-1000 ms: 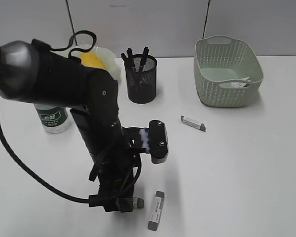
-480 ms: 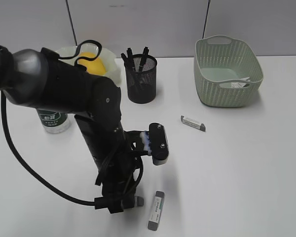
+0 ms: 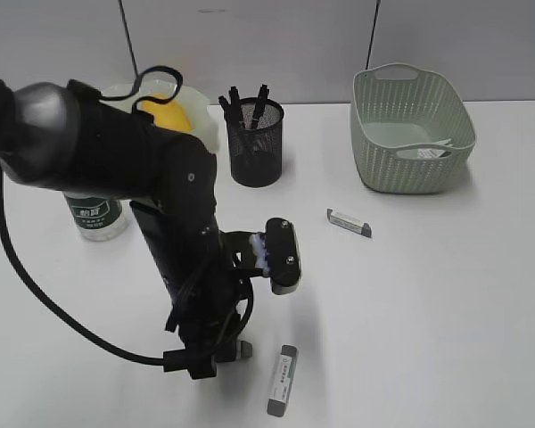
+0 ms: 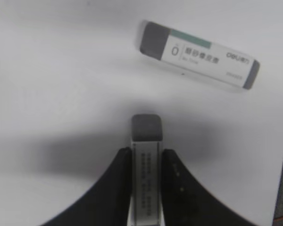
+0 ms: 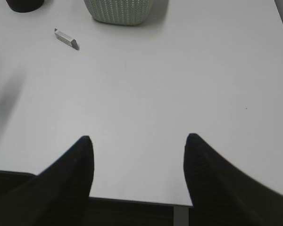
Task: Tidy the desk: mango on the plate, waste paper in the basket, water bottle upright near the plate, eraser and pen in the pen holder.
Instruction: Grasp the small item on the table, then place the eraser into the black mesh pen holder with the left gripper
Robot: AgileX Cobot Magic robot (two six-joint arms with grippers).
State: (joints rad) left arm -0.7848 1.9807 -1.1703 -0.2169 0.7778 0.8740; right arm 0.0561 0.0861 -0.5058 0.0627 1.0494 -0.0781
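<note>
My left gripper [image 4: 146,151] is shut on a white eraser with grey ends [image 4: 146,141], held on its edge low over the desk [image 3: 446,294]. In the exterior view that gripper [image 3: 234,353] is at the bottom, under the black arm. A second eraser [image 4: 198,55] lies flat just to the right of it [image 3: 283,381]. A third eraser [image 3: 349,222] lies mid-desk. The black mesh pen holder [image 3: 256,147] holds black pens [image 3: 248,102]. The mango [image 3: 169,109] sits on the plate [image 3: 201,107]. The water bottle [image 3: 96,217] stands upright. Waste paper [image 3: 431,152] lies in the basket [image 3: 410,134]. My right gripper [image 5: 139,138] is open and empty.
The left arm's bulk hides part of the plate and bottle. In the right wrist view the right gripper hangs over the desk's near edge [image 5: 146,200], with the basket [image 5: 119,10] and one eraser [image 5: 66,38] far ahead of it.
The left gripper's jaws have closed onto the eraser, and that arm has shifted slightly. The right gripper has not changed.
</note>
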